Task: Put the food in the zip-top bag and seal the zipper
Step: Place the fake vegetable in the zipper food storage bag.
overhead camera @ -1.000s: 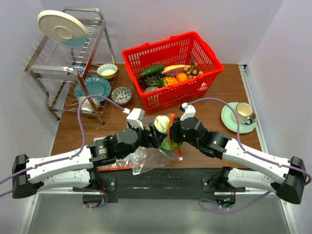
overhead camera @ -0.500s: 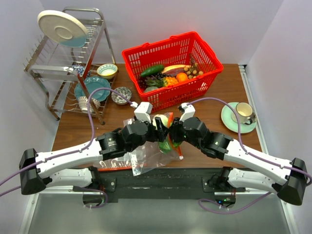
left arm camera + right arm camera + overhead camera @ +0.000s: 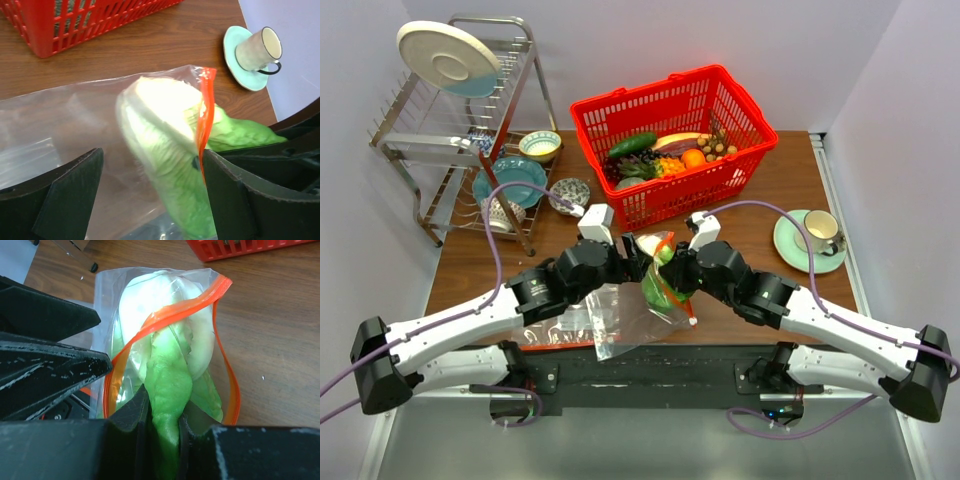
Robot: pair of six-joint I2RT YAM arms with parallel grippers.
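Right wrist: napa cabbage (image 3: 170,305) partly inside zip-top bag (image 3: 107,287).
R gripper (image 3: 162,425) clamps its green end, L gripper (image 3: 150,160) wide open; push deeper past zipper (image 3: 172,315).

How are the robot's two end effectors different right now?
The left end effector stands wide open and grips nothing; the right end effector is pinched shut on the cabbage at its green end. The left one faces the zip-top bag side-on, the right one its mouth. Both are black and two-fingered.
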